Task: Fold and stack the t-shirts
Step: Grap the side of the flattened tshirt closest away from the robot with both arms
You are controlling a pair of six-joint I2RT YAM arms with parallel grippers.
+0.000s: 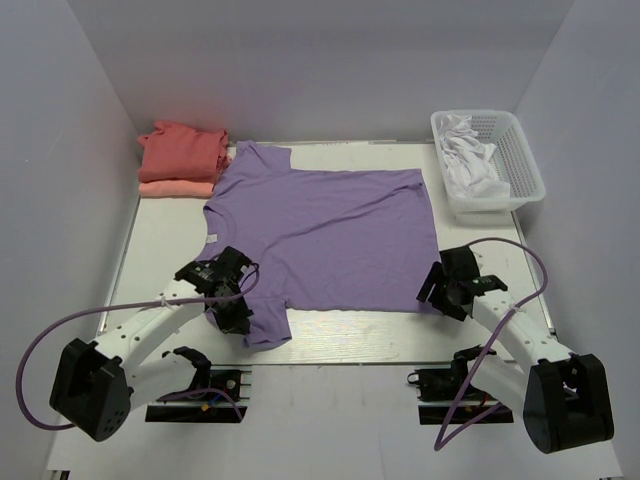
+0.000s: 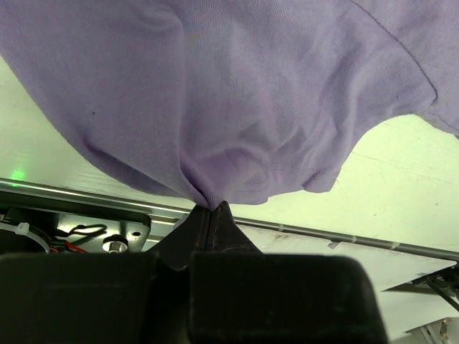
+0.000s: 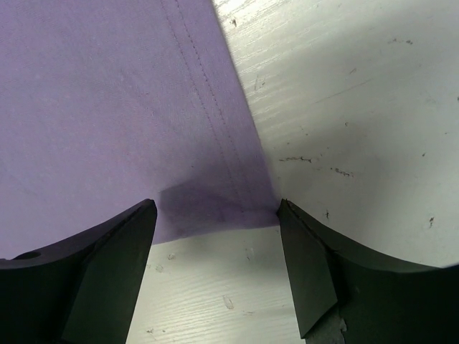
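Observation:
A large lavender-purple t-shirt [image 1: 325,235] lies spread flat on the table, collar at the far left. My left gripper [image 1: 235,300] is shut on its near-left sleeve; the left wrist view shows the purple cloth [image 2: 237,107] pinched and lifted at my gripper [image 2: 211,208]. My right gripper [image 1: 437,292] is open at the shirt's near-right hem corner [image 3: 244,208], the jaws straddling that corner just above the table. A folded coral-red shirt [image 1: 183,150] lies on a paler salmon-pink one [image 1: 175,187] at the far left.
A white basket [image 1: 520,165] with white cloth [image 1: 470,160] in it stands at the far right. White walls enclose the table on three sides. Purple cables loop beside both arms near the table's front edge.

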